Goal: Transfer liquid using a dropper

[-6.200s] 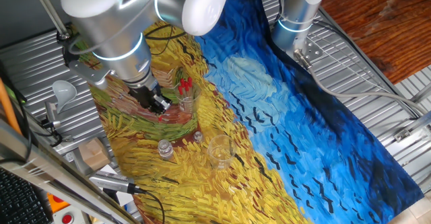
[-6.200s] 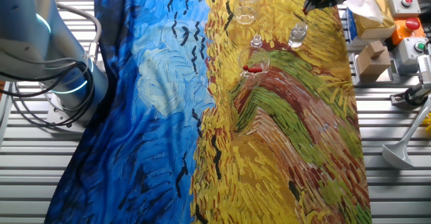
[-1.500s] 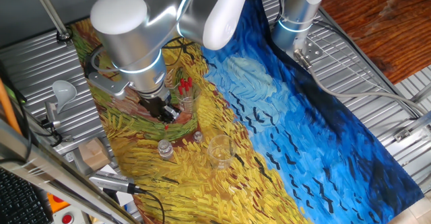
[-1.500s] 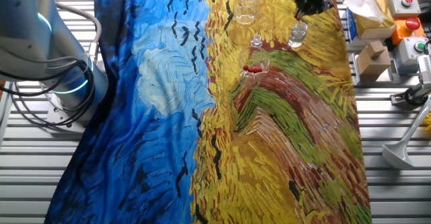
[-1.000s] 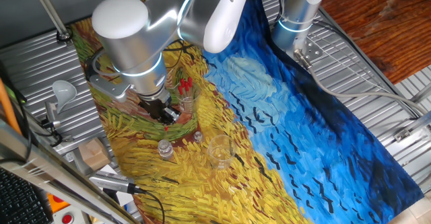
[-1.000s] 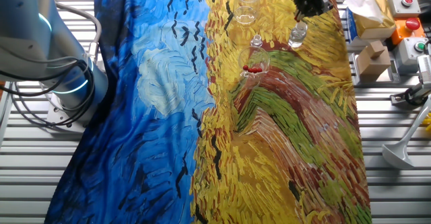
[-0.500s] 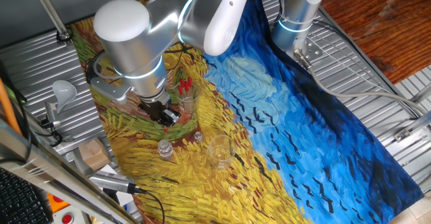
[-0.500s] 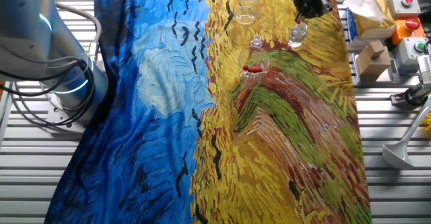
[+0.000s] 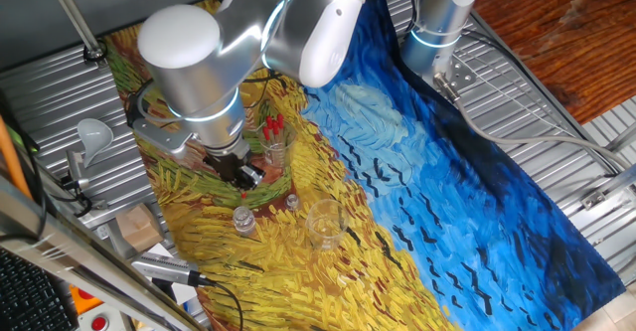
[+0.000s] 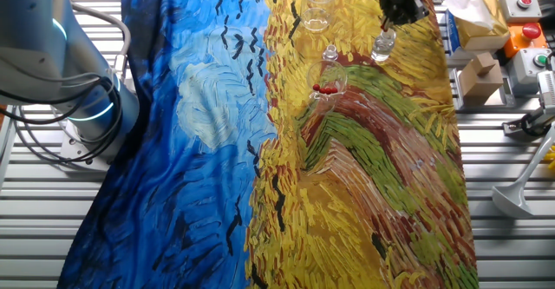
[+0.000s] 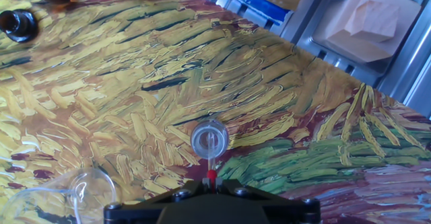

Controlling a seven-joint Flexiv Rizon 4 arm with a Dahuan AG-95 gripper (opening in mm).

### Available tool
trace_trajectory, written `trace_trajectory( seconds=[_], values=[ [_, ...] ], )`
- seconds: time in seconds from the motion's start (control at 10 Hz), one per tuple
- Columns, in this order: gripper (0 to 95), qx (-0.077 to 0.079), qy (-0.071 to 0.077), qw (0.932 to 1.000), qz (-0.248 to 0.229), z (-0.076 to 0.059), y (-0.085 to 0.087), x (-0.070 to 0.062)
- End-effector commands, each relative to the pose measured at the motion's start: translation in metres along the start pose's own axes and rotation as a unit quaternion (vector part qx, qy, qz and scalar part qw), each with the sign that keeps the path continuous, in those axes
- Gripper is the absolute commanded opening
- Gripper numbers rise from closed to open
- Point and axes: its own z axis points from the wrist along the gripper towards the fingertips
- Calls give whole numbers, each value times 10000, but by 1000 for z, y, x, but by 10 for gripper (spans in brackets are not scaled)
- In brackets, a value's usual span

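Observation:
My gripper (image 11: 211, 178) is shut on the dropper (image 11: 211, 174). Its small red bulb sits between the fingertips and its thin clear tube points down at the open mouth of a small clear vial (image 11: 209, 138). In one fixed view the gripper (image 9: 244, 176) hangs just above that vial (image 9: 242, 220). Beside it a glass (image 9: 274, 138) holds more red-bulbed droppers. In the other fixed view the gripper (image 10: 400, 9) is over the vial (image 10: 382, 44), with the dropper glass (image 10: 328, 86) to the left.
A second tiny vial (image 9: 292, 202) and an empty clear beaker (image 9: 324, 224) stand nearby on the painted cloth. A beaker rim (image 11: 71, 196) and a dark bottle cap (image 11: 18, 23) show in the hand view. A wooden block (image 11: 367, 15) and a white ladle (image 9: 91, 132) lie off the cloth.
The gripper, still holding the dropper, has shifted slightly from beside the dropper glass towards the small vial and now hangs over it.

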Motion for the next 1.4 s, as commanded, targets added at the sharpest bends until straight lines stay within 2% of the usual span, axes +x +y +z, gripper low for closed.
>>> trace_trajectory(
  seconds=[0.1, 0.6, 1.4],
  values=[
    [0, 0, 11, 10000, -5, 1, 0, -2],
    [0, 17, -14, 10000, -35, 5, -1, -7],
    [0, 31, -8, 10000, -55, 4, -1, -14]
  ],
)
